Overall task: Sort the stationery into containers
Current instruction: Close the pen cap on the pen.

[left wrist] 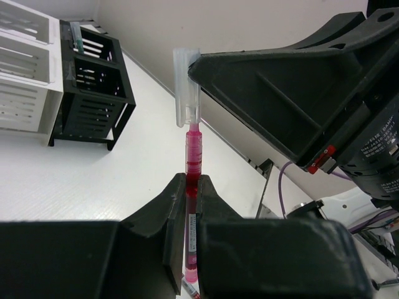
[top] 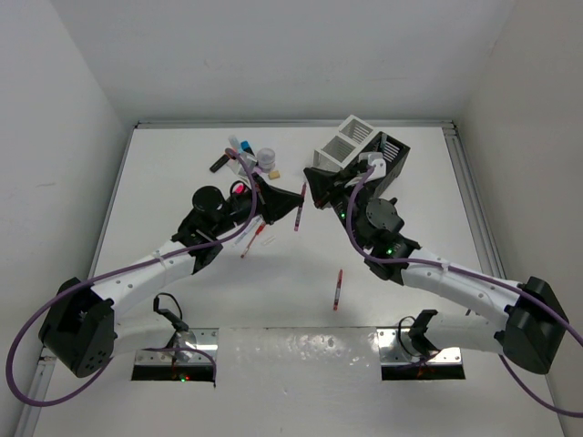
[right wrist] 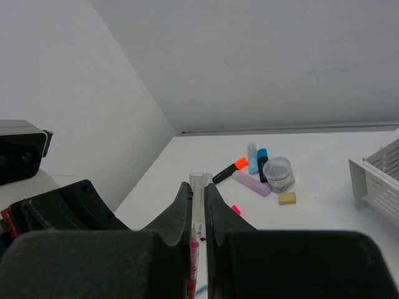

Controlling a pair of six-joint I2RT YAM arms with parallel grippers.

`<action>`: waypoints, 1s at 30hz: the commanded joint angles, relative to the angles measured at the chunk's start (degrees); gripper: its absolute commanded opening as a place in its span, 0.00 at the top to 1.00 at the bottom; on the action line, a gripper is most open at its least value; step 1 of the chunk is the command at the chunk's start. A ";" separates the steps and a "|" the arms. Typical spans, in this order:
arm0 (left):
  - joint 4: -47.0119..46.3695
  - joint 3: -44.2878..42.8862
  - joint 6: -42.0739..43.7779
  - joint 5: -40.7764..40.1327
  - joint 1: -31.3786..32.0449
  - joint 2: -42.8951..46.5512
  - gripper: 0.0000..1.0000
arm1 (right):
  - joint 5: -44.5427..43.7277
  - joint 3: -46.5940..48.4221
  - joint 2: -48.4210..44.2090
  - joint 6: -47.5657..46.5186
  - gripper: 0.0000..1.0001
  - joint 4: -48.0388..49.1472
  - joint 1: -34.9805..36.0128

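so both are clamped on one red pen (left wrist: 194, 146) in mid-air, left gripper (left wrist: 192, 187) on the barrel, right gripper (right wrist: 197, 190) on its clear cap (left wrist: 186, 93), a second red pen (top: 338, 289) lies on the table (top: 437, 209), and the arm sticker (left wrist: 380, 140) print is unreadable

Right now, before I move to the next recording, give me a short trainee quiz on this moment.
1. True or false: the red pen is clamped by the jaws of both arms at once.
2. Which item lies alone on the table, nearest the arm bases? A) tan eraser B) second red pen C) tape roll
3. Fill in: the white box stands directly beside a ___ box.

Key: 1 true, the left jaws hold the body and the right jaws hold the clear cap end. 2 B. 3 black, the black box.
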State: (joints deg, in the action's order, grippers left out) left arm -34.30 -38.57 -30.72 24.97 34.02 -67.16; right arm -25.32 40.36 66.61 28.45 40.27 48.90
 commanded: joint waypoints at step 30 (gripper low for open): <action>-1.11 -3.18 1.98 -3.26 -1.41 0.89 1.00 | 6.85 -6.96 1.51 8.55 1.00 0.33 0.23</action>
State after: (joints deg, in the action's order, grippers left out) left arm -28.73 -38.87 -29.91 22.61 33.71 -67.24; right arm -23.27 36.05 68.51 34.65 42.57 48.62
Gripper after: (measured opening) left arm 0.053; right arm 0.043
